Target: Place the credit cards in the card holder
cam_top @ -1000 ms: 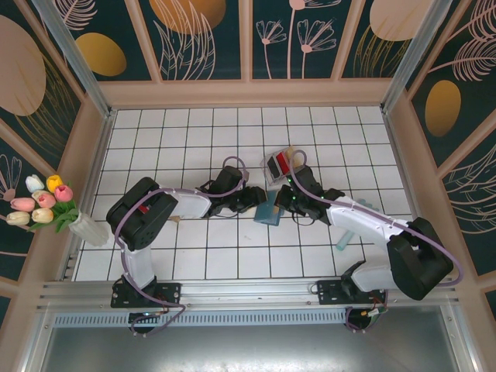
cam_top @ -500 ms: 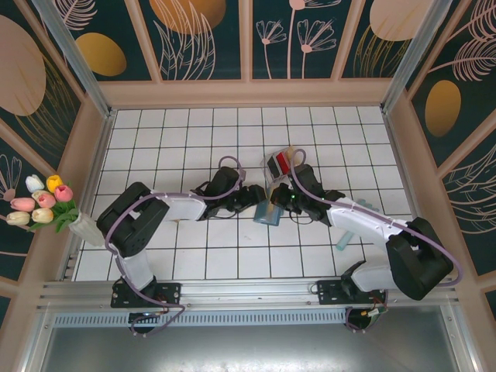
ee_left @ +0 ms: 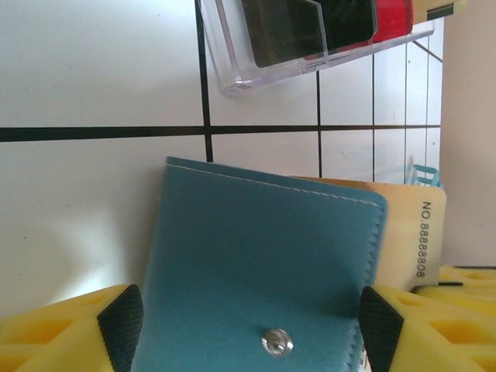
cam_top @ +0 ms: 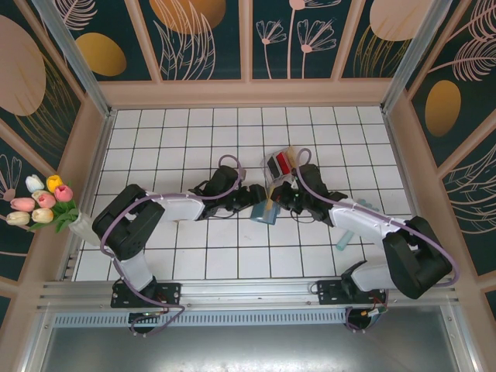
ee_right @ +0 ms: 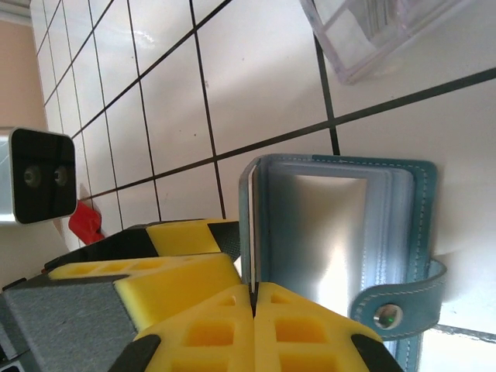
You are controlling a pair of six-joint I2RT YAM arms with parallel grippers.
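At the middle of the tiled table point(cam_top: 155, 132) our left gripper point(ee_left: 248, 329) stands open, one finger on either side of the teal card holder point(ee_left: 256, 256). Our right gripper point(ee_right: 253, 302) is clamped on the edge of a tan card. Just beyond, the clear rack point(ee_left: 232, 62) holds a black card point(ee_left: 341, 19) and a red card point(ee_left: 391, 19). The tan card point(ee_left: 411, 232) juts past the holder's edge.

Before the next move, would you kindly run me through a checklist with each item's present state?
1. Right gripper pinching the tan card by its edge: ok.
2. Holder open, inner slots showing: ok.
3. Left gripper fingers apart, astride the holder: ok.
4. Tan card fully inside the holder: not ok, its edge sticks out.
5. Red card and black card loaded: not ok, both in the clear rack.
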